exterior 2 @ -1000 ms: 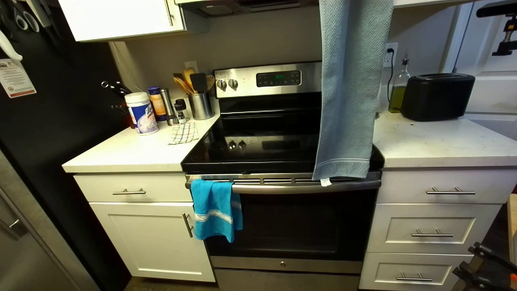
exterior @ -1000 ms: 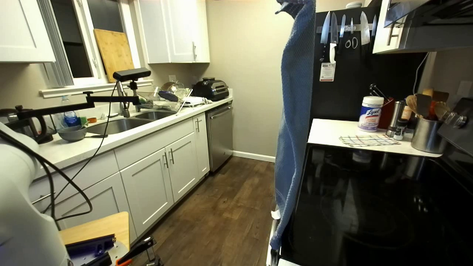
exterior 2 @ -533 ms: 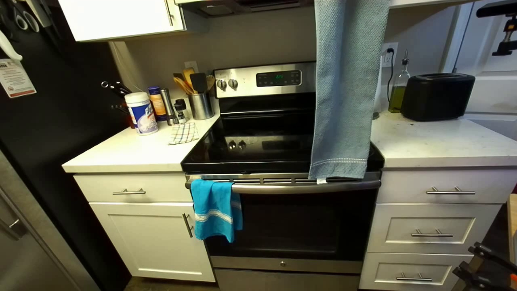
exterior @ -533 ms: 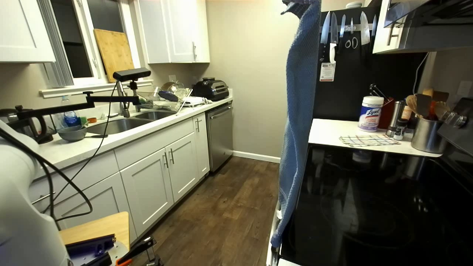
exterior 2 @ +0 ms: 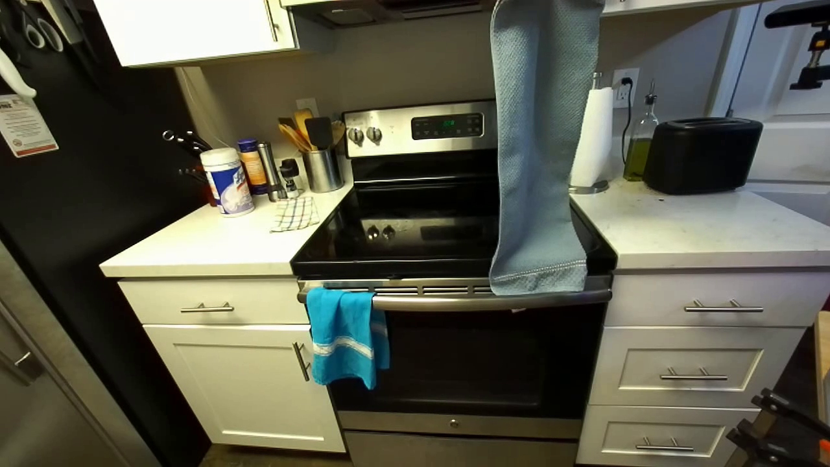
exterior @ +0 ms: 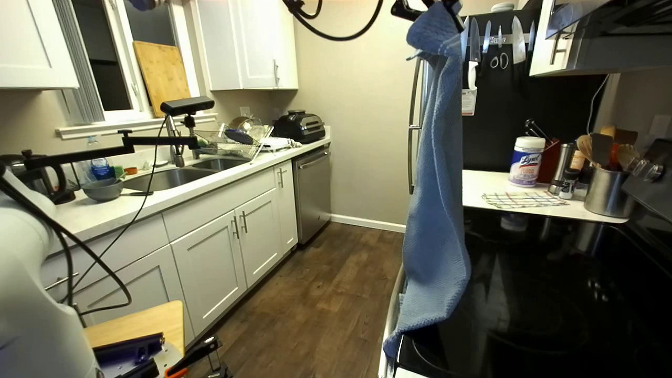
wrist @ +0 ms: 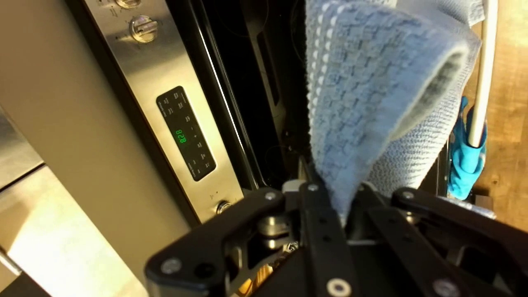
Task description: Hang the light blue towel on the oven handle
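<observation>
— Kitchen, narrow, dark plank floor (exterior: 325,294); pale sink counter (exterior: 84,215) runs down the left of my feed. Where's your arm?

— White arm (exterior: 31,294), bulky at the lower left edge in an exterior view; its further links leave frame. Right of that, my gripper (wrist: 339,202) shows at the top edge, partly cut off, well above the black cooktop (exterior: 525,315).

— Fingers (wrist: 326,225)?

— Closed on the light blue towel (exterior: 436,210), one end pinched. Wrist view gives me that plainly; a folded flap juts beyond the tips.

— I log it as dusty blue, knobbly weave, long narrow hang with soft folds, bellying over the cooktop lower down.

— Agreed. In an exterior view I have a turquoise towel (exterior 2: 343,337), pale band, on the left end of the oven handle (exterior 2: 428,303). To its right, the light blue towel's hem, two lines of stitching, ends about level with the handle. Whether they touch, I can't tell.

— Writing?

— Tag (exterior: 467,102) on the black fridge (exterior: 504,121), print too small for me. Next right, white canister (exterior: 526,163), blue label, "Lysol". Right again in an exterior view, control display (exterior 2: 447,126); its green digits, read in the wrist view, look like 828.
</observation>
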